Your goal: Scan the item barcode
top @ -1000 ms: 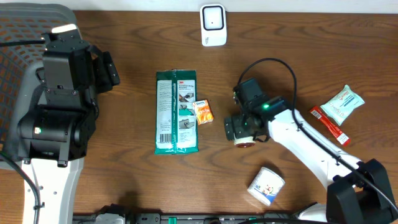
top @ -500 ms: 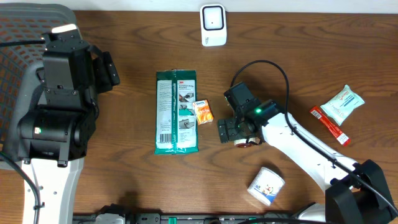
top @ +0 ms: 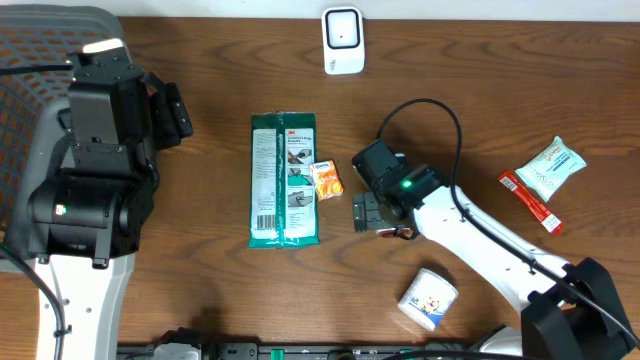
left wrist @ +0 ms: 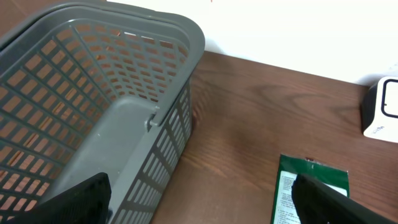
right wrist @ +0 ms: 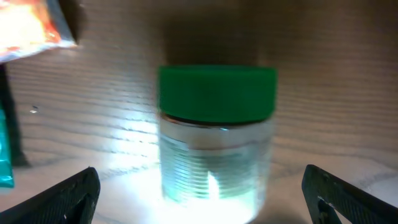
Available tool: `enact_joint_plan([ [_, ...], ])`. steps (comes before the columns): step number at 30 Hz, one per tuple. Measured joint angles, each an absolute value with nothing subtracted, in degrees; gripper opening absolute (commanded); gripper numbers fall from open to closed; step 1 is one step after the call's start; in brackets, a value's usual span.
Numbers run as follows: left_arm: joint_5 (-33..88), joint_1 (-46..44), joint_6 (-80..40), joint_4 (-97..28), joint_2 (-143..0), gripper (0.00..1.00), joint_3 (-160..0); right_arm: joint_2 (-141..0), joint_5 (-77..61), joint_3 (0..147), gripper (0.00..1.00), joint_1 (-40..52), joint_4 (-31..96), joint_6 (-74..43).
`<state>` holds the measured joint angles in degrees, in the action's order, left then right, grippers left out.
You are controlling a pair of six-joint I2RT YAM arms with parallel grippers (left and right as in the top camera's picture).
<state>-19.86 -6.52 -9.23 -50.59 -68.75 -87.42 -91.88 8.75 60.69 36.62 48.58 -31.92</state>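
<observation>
A: Pose of the right arm (top: pixel 480 235)?

B: Reaches diagonally from the lower right corner across the table (top: pixel 200 290) to its middle. Wrist tipped down, just right of the small orange packet (top: pixel 327 180), with a black cable (top: pixel 435 102) looping above it.

A: And the right jaws?

B: Spread wide, one on each side of a clear jar (right wrist: pixel 216 134) with a green lid (right wrist: pixel 216 93). Not touching it, holding nothing.

A: Whereabouts of the jar?

B: On the table under the wrist, centred between the jaws in a bright patch of light, lid end farthest from the wrist camera. Well apart from the white scanner (top: pixel 342 40) at the far edge.

A: Left arm (top: pixel 95 170)?

B: Parked at the left edge above the grey basket (left wrist: pixel 124 93), well away from the jar.

A: Left jaws?

B: Wide as well, and empty. Basket rim and the top of the long green pack (left wrist: pixel 311 186) visible between them.
</observation>
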Motion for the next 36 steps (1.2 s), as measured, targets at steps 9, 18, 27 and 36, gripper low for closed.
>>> enact_joint_plan([
  [9, -19.9, -6.5, -9.2, -50.6, -68.8, 0.92, -87.4, -91.9, 11.6, 60.5, 0.84, 38.1, 48.1, -32.7],
  [18, -19.9, -6.5, -9.2, -50.6, -68.8, 0.92, -87.4, -93.4, 12.4, 59.2, 0.8, 38.2, 45.3, -32.7],
  [27, -19.9, -6.5, -9.2, -50.6, -68.8, 0.92, -87.4, -98.1, 12.7, 59.0, 0.65, 38.2, 44.4, -32.6],
  [36, -19.9, -6.5, -9.2, -50.6, -68.8, 0.92, -87.4, -98.0, 12.8, 59.4, 0.68, 38.2, 47.3, -32.4],
])
